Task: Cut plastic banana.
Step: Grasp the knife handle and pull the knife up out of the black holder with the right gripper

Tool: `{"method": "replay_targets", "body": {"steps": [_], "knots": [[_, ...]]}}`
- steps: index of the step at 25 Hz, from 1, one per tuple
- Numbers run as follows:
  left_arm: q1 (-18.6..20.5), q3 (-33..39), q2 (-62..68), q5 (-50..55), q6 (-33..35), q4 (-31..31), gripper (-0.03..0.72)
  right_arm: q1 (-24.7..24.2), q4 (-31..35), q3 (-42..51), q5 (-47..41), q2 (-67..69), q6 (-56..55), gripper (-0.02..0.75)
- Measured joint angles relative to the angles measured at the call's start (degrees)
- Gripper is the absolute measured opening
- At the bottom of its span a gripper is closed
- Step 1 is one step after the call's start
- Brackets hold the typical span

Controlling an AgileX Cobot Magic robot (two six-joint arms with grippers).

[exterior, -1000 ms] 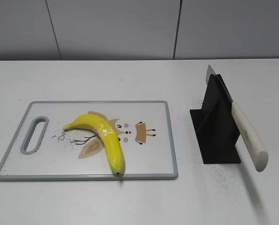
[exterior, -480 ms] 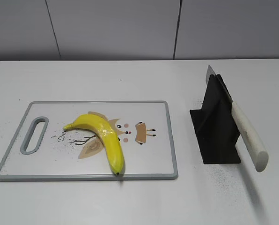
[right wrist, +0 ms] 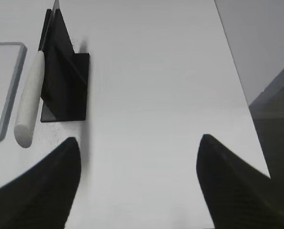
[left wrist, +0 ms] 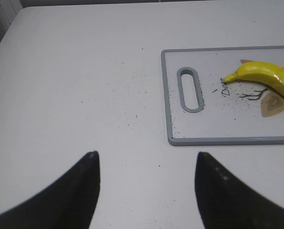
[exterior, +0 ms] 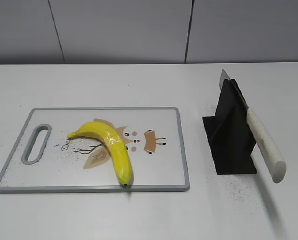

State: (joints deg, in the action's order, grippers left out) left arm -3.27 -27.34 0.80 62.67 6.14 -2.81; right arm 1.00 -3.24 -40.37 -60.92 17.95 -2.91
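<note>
A yellow plastic banana (exterior: pixel 110 147) lies on a white cutting board (exterior: pixel 159 165) with a grey rim; its stem end shows in the left wrist view (left wrist: pixel 263 76). A knife with a white handle (exterior: pixel 265 145) rests slanted in a black stand (exterior: pixel 230 135), also seen in the right wrist view (right wrist: pixel 30 102). My left gripper (left wrist: pixel 147 157) is open and empty over bare table, left of the board. My right gripper (right wrist: pixel 139 140) is open and empty, right of the stand. Neither gripper shows in the exterior view.
The board's handle slot (exterior: pixel 35 145) is at its left end. The table's right edge (right wrist: pixel 237 81) runs close to my right gripper, with a dark drop beyond. A grey wall stands behind the table.
</note>
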Motion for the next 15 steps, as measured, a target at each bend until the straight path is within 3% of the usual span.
{"method": "replay_targets", "body": {"steps": [9, 15], "knots": [[0.0, 0.0, 0.0, 0.0, 0.0, 0.0, 0.584, 0.0, 3.24, -6.61, -6.29, 19.04, -2.03, 0.56], [0.0, 0.0, 0.0, 0.0, 0.0, 0.0, 0.582, 6.14, 6.73, -6.88, -6.47, 27.72, -2.14, 0.553]]}}
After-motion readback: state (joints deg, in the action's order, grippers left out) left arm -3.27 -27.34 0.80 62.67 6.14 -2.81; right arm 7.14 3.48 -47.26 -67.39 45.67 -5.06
